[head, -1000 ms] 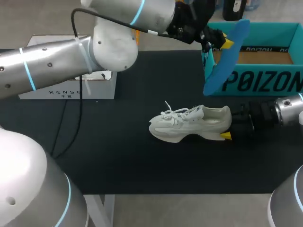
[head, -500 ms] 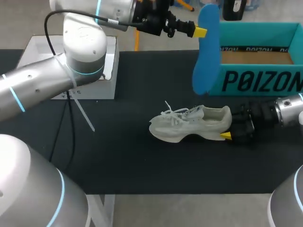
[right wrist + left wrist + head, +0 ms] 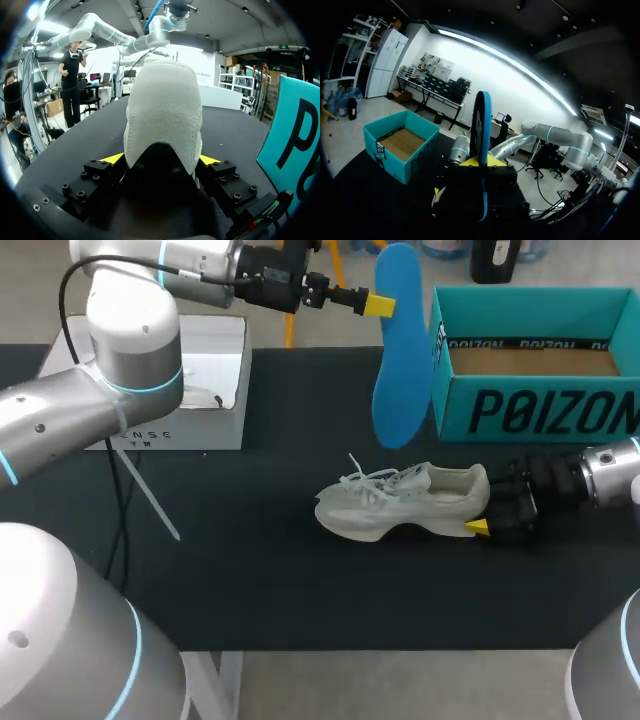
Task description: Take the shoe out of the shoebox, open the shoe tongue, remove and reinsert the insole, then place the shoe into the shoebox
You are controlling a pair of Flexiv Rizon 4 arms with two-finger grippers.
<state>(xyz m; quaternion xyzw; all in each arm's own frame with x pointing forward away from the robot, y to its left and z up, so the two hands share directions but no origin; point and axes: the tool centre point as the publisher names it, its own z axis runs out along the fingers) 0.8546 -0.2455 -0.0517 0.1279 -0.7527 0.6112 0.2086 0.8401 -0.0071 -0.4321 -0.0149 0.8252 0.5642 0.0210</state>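
Matte black desk (image 3: 250,570). Left claw (image 3: 384,306) pinches a flat blue insole (image 3: 398,360); right claw (image 3: 160,160) clasps the heel of a pale knit shoe (image 3: 395,505); teal cardboard box (image 3: 540,410) nearby.

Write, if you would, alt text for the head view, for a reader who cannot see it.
The left gripper holds a blue insole upright in the air over a black table, beside an open teal shoebox. Below it a white shoe sits on the table, its heel held by the right gripper.
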